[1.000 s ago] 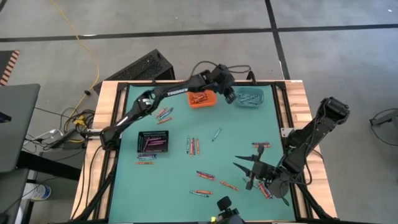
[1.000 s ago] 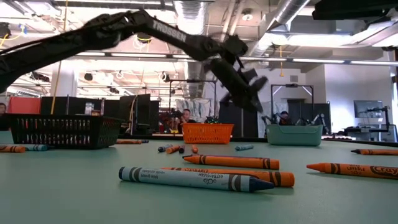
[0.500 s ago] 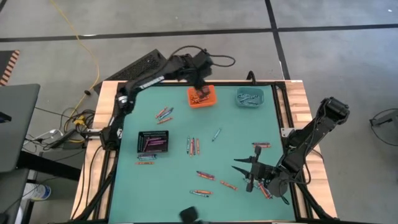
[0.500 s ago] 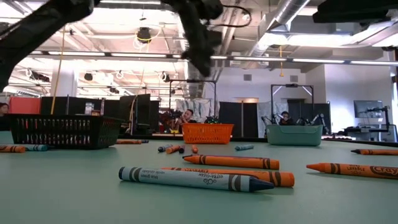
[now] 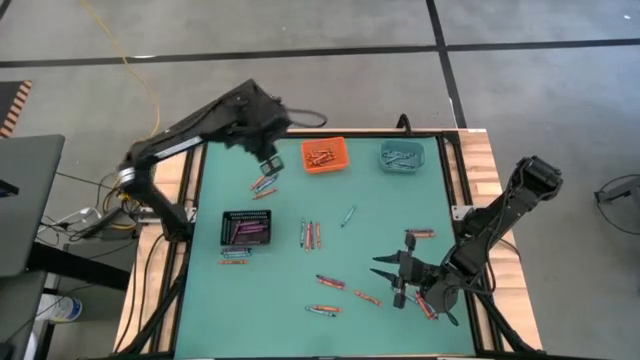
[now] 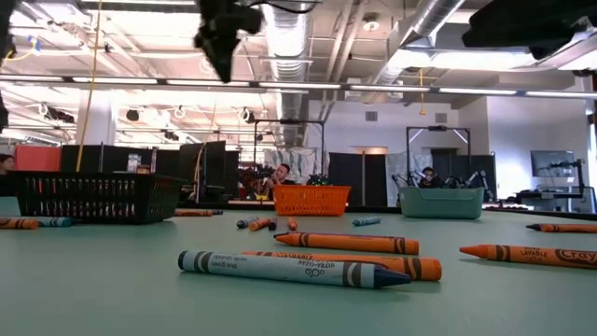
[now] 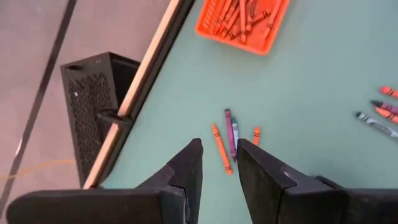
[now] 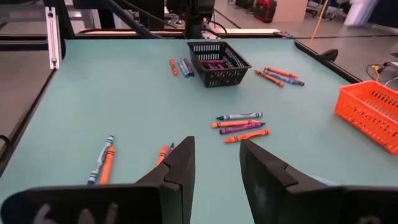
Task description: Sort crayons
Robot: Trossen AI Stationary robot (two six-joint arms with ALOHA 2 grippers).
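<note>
Green worktop [image 5: 380, 230] carries three bins: we count one orange bin [image 5: 324, 155] and one teal bin [image 5: 401, 157] along the far edge, and one black bin [image 5: 246, 227] toward the left edge. Two arms work here.

Crayons are short thin paper-wrapped sticks in orange, blue-teal and purple. We see them lying loose in about nine small groups: a cluster of about four [image 5: 264, 184] near the far-left corner, a group of three just near-side of the black bin, a group of about four [image 5: 311, 234] at mid-worktop, a single teal one [image 5: 347, 215] beside them, one [image 5: 420, 233] toward the right edge, and several [image 5: 331, 283] toward the near edge. More lie inside each bin.

Left gripper [image 5: 268, 158] hangs high over the far-left part of the worktop, fingers [image 7: 186, 168] parted with nothing between them; the far-left cluster [image 7: 229, 138] lies on the worktop directly below it, well apart, and the orange bin [image 7: 244, 22] sits farther toward the far edge.

Right gripper [image 5: 393, 270] is held well above the worktop near the near-right corner, fingers [image 8: 177, 163] spread and unloaded; an orange crayon [image 5: 427, 307] lies below its wrist, and the mid-worktop group [image 8: 239, 124] lies ahead of it.
</note>
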